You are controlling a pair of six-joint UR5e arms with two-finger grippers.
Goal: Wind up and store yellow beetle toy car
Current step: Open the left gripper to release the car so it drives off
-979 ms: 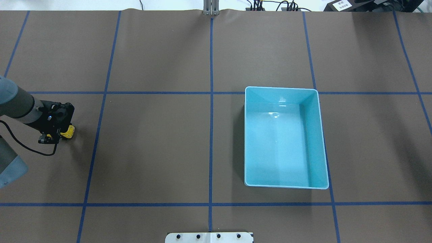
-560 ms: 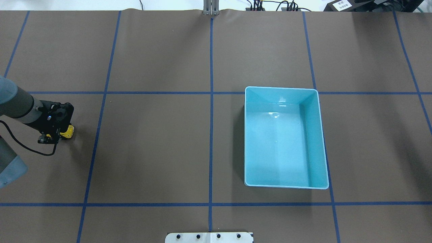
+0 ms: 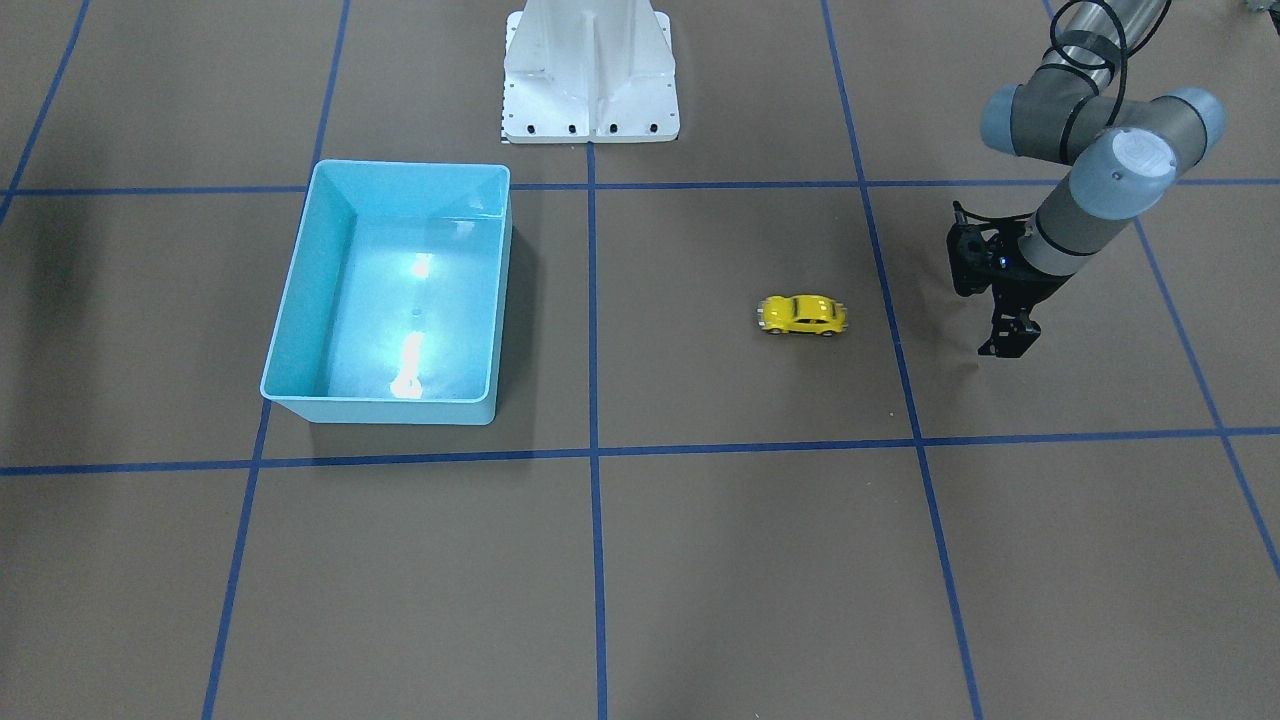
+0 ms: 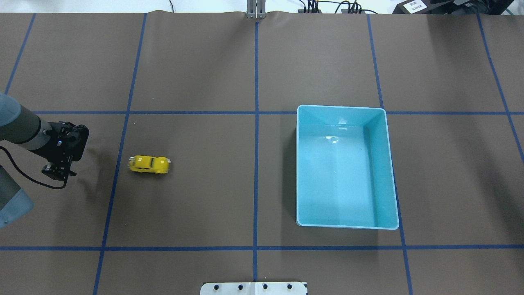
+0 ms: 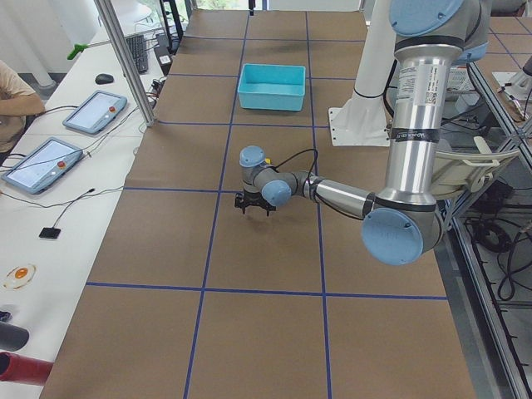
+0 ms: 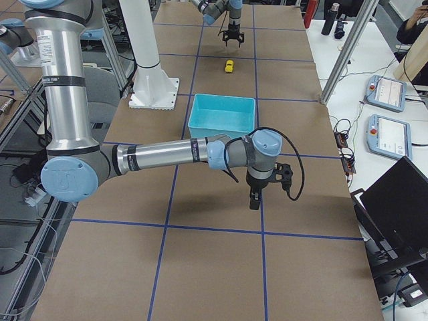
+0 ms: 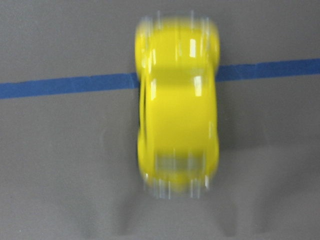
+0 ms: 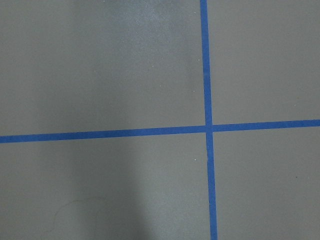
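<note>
Yellow beetle toy car (image 4: pixel 148 164) stands on its wheels on the brown table (image 4: pixel 196 73), left of centre in the overhead view, with no gripper touching it. At the far left edge of that view, the left gripper (image 4: pixel 56 171) points down at the table with its jaws spread apart and nothing between them. It is near the car but clear of it. A blue tape line (image 4: pixel 116 164) runs between the gripper and the car. The left wrist view shows the car blurred. Right of centre, well apart from the car, sits the turquoise bin (image 4: pixel 339 116). The right gripper (image 6: pixel 253 202) appears only in the right side view, lower centre, and its jaws are spread apart.
</note>
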